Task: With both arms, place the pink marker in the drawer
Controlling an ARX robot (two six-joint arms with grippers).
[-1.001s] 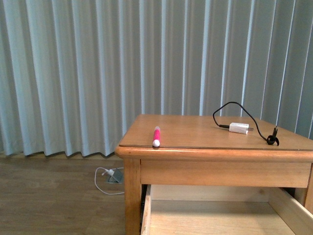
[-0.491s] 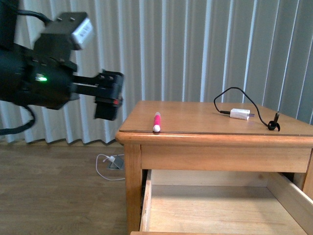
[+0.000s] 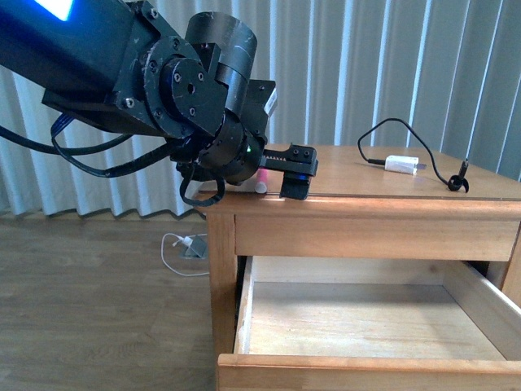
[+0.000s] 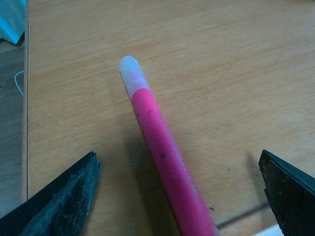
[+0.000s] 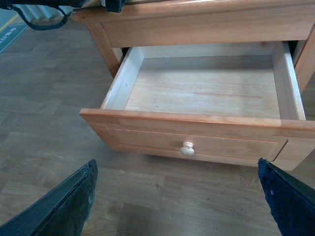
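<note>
1. While the bulky black left arm (image 3: 163, 81) reaches in from nine o'clock, its left pincer (image 3: 297, 175) hovers over the honey-coloured wooden nightstand top (image 3: 391, 189). The jaws are spread wide either side of the slim hot-pink marker with a white rounded cap (image 4: 165, 157), and neither tip touches it.
2. That marker lies flat near the top's front-left corner.
3. Off at three o'clock from it, well apart, sits a small white charger block (image 3: 401, 165) with a black cable (image 3: 460, 182).
4. At six o'clock under the top, the honey-coloured wooden drawer with a round pale knob (image 5: 147, 140) stands pulled out.
5. Before it, the right pincer (image 5: 176, 166) hangs over the wood-plank floor (image 5: 49, 123), jaws spread wide.
</note>
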